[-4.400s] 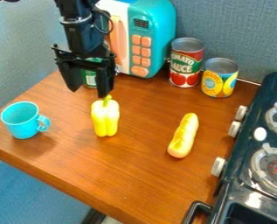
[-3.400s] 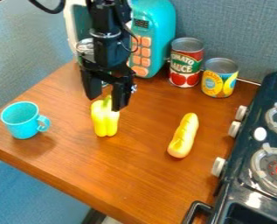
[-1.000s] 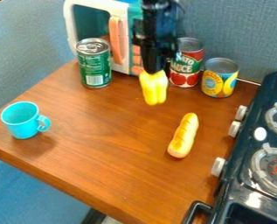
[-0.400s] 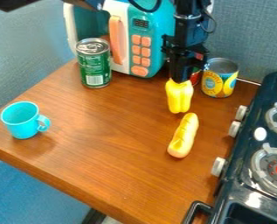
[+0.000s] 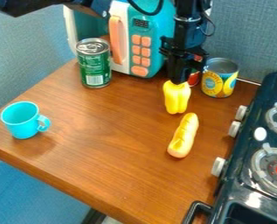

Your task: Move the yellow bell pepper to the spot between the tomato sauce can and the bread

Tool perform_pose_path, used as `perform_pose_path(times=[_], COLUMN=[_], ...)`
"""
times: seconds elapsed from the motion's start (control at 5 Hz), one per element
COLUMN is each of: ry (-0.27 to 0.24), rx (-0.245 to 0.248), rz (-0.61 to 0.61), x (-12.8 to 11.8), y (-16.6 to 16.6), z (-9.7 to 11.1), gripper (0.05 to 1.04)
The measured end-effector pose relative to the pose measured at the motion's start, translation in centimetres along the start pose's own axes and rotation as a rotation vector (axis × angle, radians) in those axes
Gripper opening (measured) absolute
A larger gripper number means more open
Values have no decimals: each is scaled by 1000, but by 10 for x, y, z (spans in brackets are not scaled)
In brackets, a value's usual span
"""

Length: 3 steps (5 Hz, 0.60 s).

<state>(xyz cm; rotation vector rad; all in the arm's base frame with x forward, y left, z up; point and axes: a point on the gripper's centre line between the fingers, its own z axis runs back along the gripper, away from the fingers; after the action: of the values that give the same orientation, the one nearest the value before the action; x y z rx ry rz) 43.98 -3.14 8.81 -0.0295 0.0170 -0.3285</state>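
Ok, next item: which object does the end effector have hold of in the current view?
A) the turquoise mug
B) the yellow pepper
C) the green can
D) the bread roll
B: the end effector grips the yellow pepper at its top end, while the turquoise mug and the green can stand well away from it.

Wide open across the middle of the table (image 5: 105, 153), from cup (image 5: 21, 121) to bread (image 5: 183, 136), and on toward the near edge. Passable, too, between cup and green can (image 5: 94, 65). Closed off at the back by green can, microwave (image 5: 164, 35), partly hidden red can (image 5: 193, 78) and yellow can (image 5: 219, 78). Tight between bread and pepper (image 5: 176, 98), with gripper (image 5: 178, 82) just above pepper. Narrower between bread and stove (image 5: 237, 175), with knobs (image 5: 218, 166) jutting in. Crossed at upper left by arm (image 5: 47, 4).
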Motion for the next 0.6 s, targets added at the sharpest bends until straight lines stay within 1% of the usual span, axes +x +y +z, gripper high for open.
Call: perform_pose_path(times=[0.2,0.4,0.6], ry=[9,10,5], rx=[-12,-17,-17], rz=[10,28,33], x=[-2,-6,-9], y=[-1,-2,-3], z=[-3,-11,-10], gripper=[349,645,937])
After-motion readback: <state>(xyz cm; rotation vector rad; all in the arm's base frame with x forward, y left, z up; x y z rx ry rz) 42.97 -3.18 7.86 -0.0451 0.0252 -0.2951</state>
